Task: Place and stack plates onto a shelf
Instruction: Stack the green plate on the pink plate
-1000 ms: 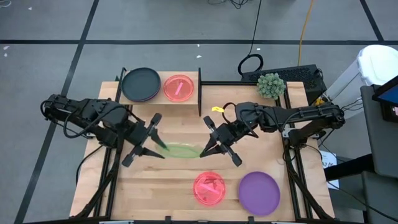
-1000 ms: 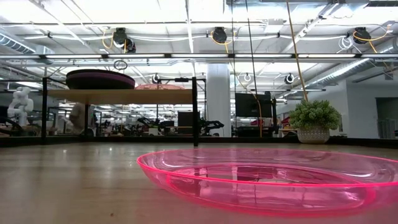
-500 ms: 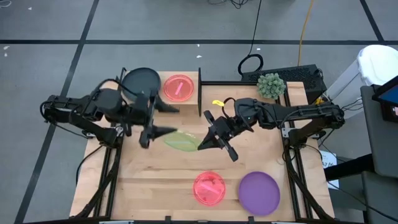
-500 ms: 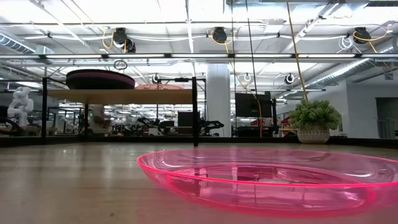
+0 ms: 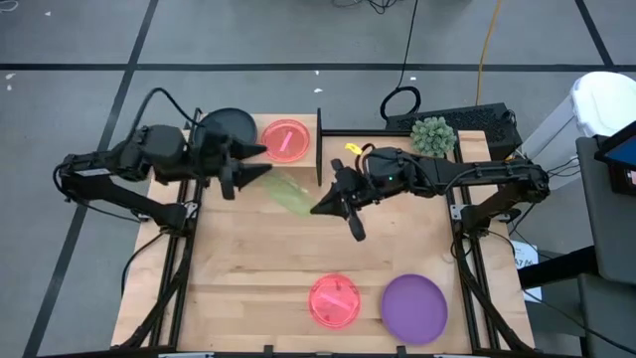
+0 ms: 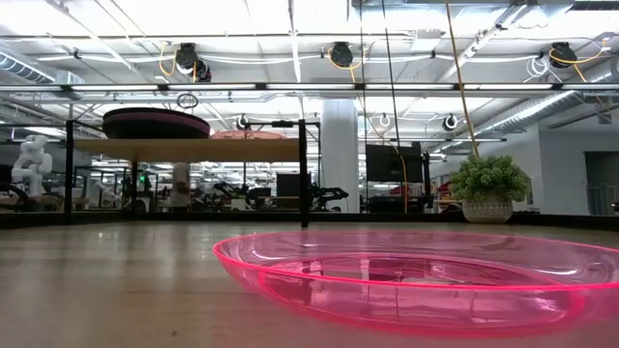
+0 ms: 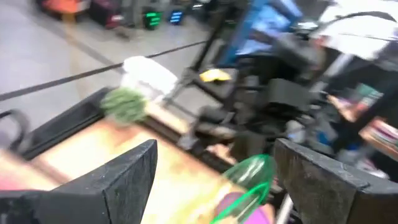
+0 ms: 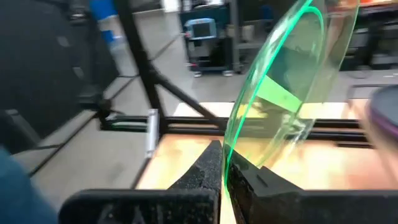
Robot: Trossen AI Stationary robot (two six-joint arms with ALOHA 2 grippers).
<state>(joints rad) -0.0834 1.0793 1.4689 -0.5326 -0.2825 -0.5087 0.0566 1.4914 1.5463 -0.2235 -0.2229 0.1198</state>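
My right gripper (image 5: 320, 209) is shut on a translucent green plate (image 5: 288, 192), held tilted in front of the shelf (image 5: 260, 159). The plate also shows in the right wrist view (image 8: 280, 93). My left gripper (image 5: 248, 171) is open and empty, close to the plate's left side and near the shelf's front; its wrist view shows the plate (image 7: 249, 177) between its spread fingers, farther off. On the shelf lie a dark plate (image 5: 225, 133) and a pink plate (image 5: 285, 140). A pink plate (image 5: 335, 300) and a purple plate (image 5: 414, 308) lie flat on the table near its front edge. My right gripper pinches the green plate's rim (image 8: 231, 155) between its two fingers, on the plate's right side. The fingers come from the table's right, slanting toward the left. The plate stands steeply tilted, its far part rising away from the fingers, and looks clear of the table.
The shelf's black right end panel (image 5: 319, 147) stands just beyond my right gripper. A small potted plant (image 5: 433, 136) sits at the table's far right. In the low view the near pink plate (image 6: 406, 280) fills the foreground, the shelf (image 6: 184, 150) behind it.
My right gripper has carried the green plate toward the far edge, to the shelf's front, and the plate has tipped from nearly flat to steeply tilted. My left gripper has left the plate's left edge and gone toward the far edge, opening wider.
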